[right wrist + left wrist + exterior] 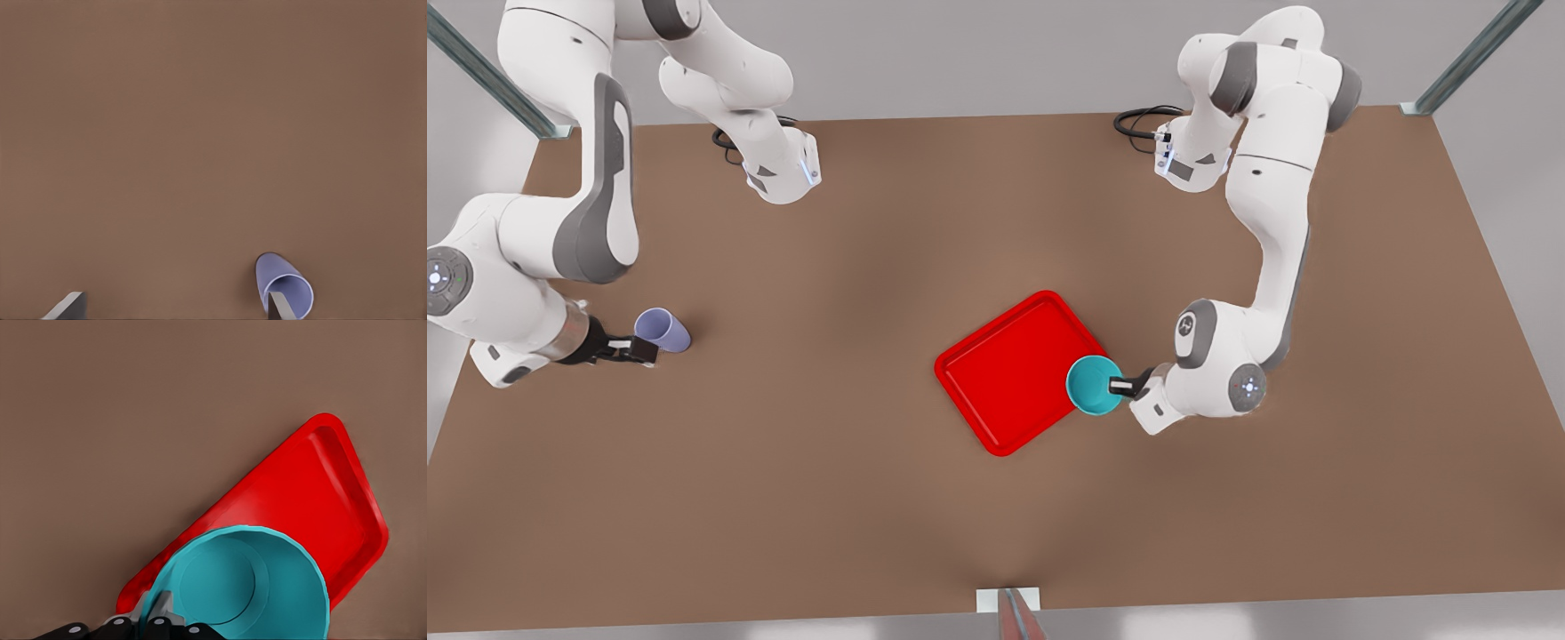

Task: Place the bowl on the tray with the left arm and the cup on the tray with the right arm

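Bowl: one teal bowl (1095, 384), overlapping the tray's rim at the front view's right.
Tray: one red tray (1009, 372) on the desk (871, 462).
Cup: one lavender cup (662, 330), well apart from the tray.
Left hand (1120, 386): pinching the bowl's rim.
Right hand (633, 348): fingers spread wide, one at the cup's rim.

Soft, even overhead light, faint diffuse shadows, no glare or blur.
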